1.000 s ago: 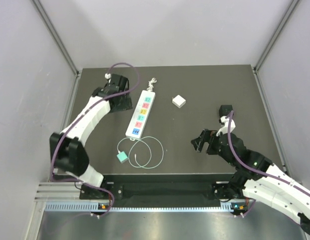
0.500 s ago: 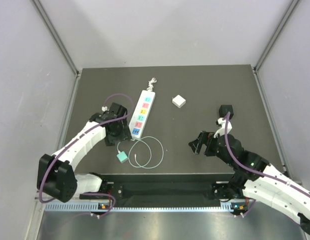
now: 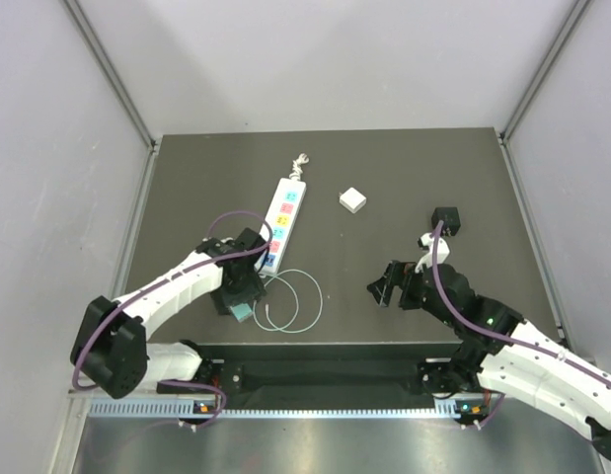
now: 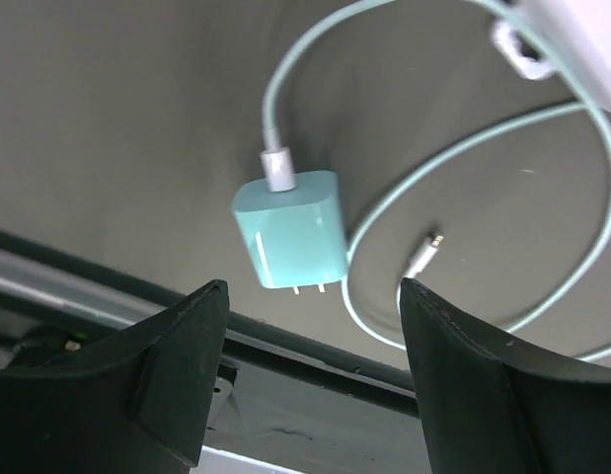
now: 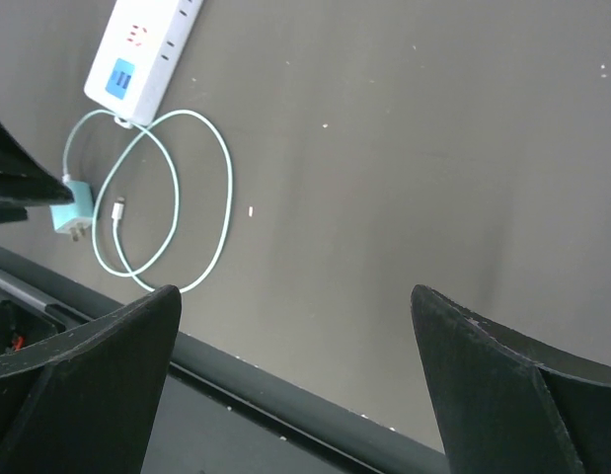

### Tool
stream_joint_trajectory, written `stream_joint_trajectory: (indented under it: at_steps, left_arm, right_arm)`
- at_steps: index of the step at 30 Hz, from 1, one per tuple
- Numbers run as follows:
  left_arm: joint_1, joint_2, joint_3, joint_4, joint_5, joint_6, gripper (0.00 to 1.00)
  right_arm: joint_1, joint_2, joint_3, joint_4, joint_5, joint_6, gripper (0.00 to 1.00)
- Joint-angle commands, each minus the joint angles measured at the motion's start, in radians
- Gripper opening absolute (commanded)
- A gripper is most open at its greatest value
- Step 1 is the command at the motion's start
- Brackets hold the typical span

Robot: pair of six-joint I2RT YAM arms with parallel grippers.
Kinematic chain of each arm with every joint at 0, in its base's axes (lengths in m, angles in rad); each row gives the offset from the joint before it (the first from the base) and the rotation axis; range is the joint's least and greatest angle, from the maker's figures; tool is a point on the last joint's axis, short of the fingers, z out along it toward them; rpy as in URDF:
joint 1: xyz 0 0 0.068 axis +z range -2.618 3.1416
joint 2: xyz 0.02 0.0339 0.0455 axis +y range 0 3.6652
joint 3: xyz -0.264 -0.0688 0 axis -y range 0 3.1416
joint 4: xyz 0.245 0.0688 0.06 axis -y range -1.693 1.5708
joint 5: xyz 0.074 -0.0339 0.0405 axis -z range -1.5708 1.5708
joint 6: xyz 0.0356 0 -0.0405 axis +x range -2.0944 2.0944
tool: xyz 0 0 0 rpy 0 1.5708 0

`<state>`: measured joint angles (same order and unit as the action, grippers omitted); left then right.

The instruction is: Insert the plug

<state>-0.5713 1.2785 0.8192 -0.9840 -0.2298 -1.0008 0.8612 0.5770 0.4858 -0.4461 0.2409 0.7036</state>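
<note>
- The plug (image 4: pixel 288 230) looks light and rigid, a small hard shell with smooth, likely slippery sides; I'd pinch it across the two flat side faces, clear of the prongs, which point back toward the left gripper (image 4: pixel 313 292)
- Its thin cable (image 4: pixel 268 99) is limp and looped on the desk (image 3: pixel 404 197); it should trail along with little drag, though the loop could snag
- The plug lies flat just ahead of the left gripper, centred in the gap; that gripper stands well open and holds nothing, neither finger touching the plug
- The right gripper (image 5: pixel 295 296) is spread as wide as it goes and empty, well off to the side; the plug sits far out to its left
- From above, the left gripper (image 3: pixel 238 291) covers only a little of the plug, most of its teal top showing
- The power strip (image 3: pixel 282 219) lies just beyond the left gripper; its wrist view catches only a white corner, no sockets
- I cannot tell how high the fingers hang above the desk
</note>
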Motion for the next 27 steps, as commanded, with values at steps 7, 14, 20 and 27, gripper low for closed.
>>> stream_joint_trajectory:
  at_steps: [7, 14, 20, 27]
  left_arm:
    - [-0.015, -0.099, -0.121, 0.091, -0.013, -0.197, 0.73]
    - [-0.013, 0.05, -0.117, 0.12, -0.049, -0.147, 0.7]
    - [-0.015, 0.067, -0.098, 0.149, -0.071, -0.093, 0.47]
    - [-0.038, 0.025, 0.029, 0.053, -0.08, 0.106, 0.0]
  right_arm:
    - [0.009, -0.031, 0.008, 0.056, -0.009, -0.009, 1.0]
    - [0.007, -0.037, 0.01, 0.047, -0.026, -0.004, 1.0]
    - [0.009, -0.049, 0.004, 0.026, -0.011, 0.004, 1.0]
    - [0.007, -0.049, 0.057, -0.032, -0.006, 0.002, 1.0]
